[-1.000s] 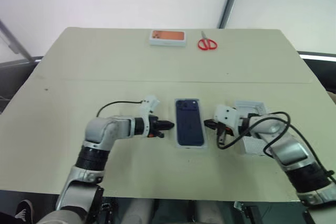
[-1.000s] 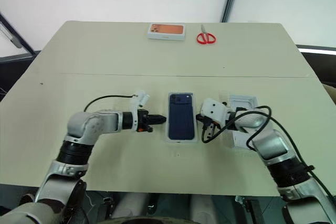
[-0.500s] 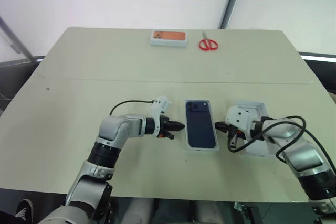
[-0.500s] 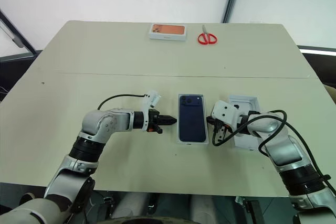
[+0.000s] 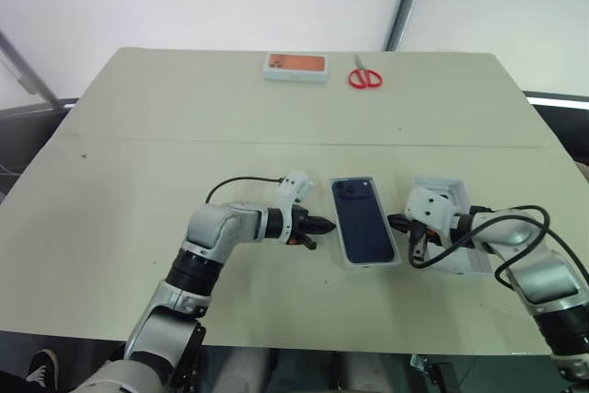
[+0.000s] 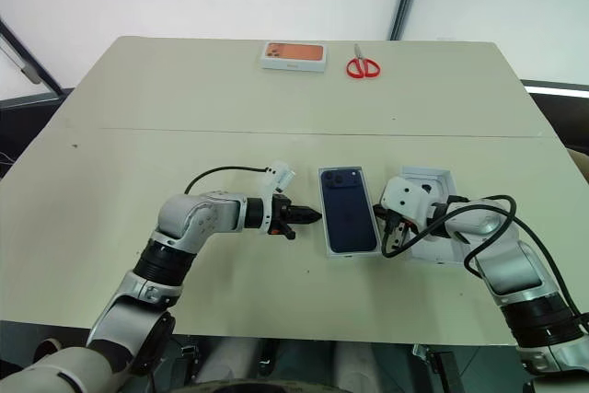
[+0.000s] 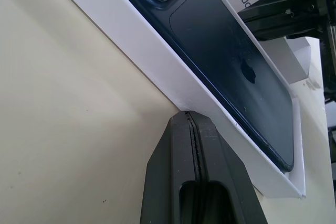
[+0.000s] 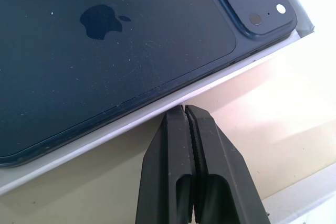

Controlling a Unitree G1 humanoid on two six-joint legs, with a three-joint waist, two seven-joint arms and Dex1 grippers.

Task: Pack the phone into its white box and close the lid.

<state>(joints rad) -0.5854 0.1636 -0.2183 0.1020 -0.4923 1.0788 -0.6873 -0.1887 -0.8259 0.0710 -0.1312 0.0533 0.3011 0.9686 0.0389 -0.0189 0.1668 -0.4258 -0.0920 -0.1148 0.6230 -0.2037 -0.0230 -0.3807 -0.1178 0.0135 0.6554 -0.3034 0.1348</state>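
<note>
Down on the bench (image 5: 138,135) my phone (image 5: 364,219) already sits in the white box (image 5: 371,264), both closed hands, left hand (image 5: 324,225) and right hand (image 5: 394,222), flanking it empty, lid (image 5: 456,260) waiting beside.

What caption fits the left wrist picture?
Shut left fingers press against the white box holding the phone.
</note>
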